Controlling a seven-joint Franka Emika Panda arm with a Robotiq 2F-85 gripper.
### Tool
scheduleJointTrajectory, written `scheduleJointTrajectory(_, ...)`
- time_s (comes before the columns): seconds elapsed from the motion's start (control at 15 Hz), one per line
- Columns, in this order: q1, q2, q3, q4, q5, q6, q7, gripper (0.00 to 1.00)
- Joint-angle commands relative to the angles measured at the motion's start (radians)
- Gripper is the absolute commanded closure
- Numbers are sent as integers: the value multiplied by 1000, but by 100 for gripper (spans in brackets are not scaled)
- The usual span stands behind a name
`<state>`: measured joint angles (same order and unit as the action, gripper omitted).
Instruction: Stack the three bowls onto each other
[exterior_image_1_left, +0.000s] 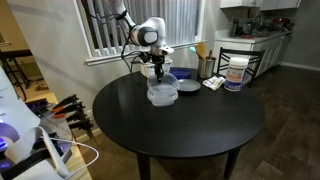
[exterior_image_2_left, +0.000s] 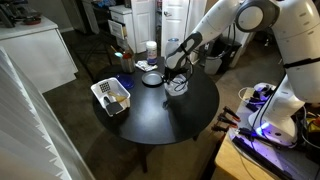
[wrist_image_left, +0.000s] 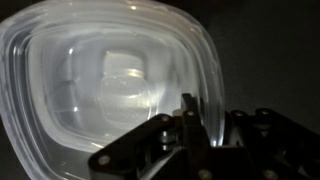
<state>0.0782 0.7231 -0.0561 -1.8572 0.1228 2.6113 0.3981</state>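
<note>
Left edge, an exterior view: tangle of cables and hand tools (exterior_image_1_left: 62, 108) on a low surface, slatted window blinds (exterior_image_1_left: 100, 30) behind. Centre is a round black table (exterior_image_1_left: 205, 130), matte and mostly bare, on a dark wood floor (exterior_image_1_left: 292, 120). The clear squarish plastic bowls (exterior_image_1_left: 162, 94) sit at the far-middle of the tabletop, and the count is not readable at this size. The Robotiq gripper (exterior_image_1_left: 158, 72) hangs straight over them, pointing down. Just right of the bowls is a dark grey round dish (exterior_image_1_left: 188, 87), then a holder of upright utensils (exterior_image_1_left: 205, 66) and a white tub with a blue label (exterior_image_1_left: 236, 73) at the table's far edge. White kitchen cabinets (exterior_image_1_left: 262, 42) are at the far right.

In the opposite exterior view: a white rectangular basket (exterior_image_2_left: 112, 97) on the table (exterior_image_2_left: 165, 125), well apart from the bowls (exterior_image_2_left: 177, 86), tall white doors behind, and the white arm (exterior_image_2_left: 250, 30) reaching in from the right. The gripper (exterior_image_2_left: 172, 72) is again above the bowls, with the dish (exterior_image_2_left: 150, 79) beside them.

Only the wrist view shows the bowl interior (wrist_image_left: 100, 90). Nested square outlines show inside, rim wide, black tabletop around it. The gripper (wrist_image_left: 190, 128) is at the bottom, with one dark finger (wrist_image_left: 187, 106) over the right-hand rim. The jaws pinch that rim.
</note>
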Motion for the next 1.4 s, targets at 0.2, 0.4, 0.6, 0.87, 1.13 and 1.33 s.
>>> scheduleJointTrajectory(0.2, -56, 28, 19, 22, 55, -22, -36, 63)
scheduleJointTrajectory(0.4, -87, 33, 27, 18, 89, -32, -40, 44)
scheduleJointTrajectory(0.6, -102, 4, 23, -24, 102, -15, -44, 26)
scheduleJointTrajectory(0.87, -133, -38, 35, -68, 125, 2, -74, 2)
scheduleJointTrajectory(1.13, -152, -76, 38, -99, 148, -4, -95, 0)
scheduleJointTrajectory(1.33, -123, -31, 9, -46, 129, -9, -52, 0)
